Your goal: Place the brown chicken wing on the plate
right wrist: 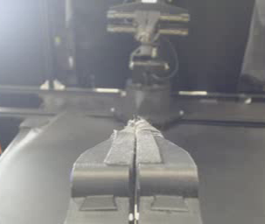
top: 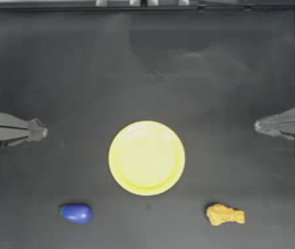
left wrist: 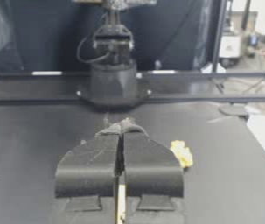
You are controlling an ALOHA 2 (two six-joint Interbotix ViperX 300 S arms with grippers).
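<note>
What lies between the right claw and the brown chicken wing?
Nothing: in the top view, only bare table separates the right claw from the brown chicken wing.

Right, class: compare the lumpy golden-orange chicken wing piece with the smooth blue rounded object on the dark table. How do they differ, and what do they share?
The lumpy golden-orange chicken wing piece has a rough, irregular outline; the smooth blue rounded object is even and egg-like. The wing lies nearer the right arm's side, the blue object nearer the left arm's. The wing looks slightly wider. Both are far smaller than the bright yellow oval plate, lie apart from it on the table, and neither is held.
</note>
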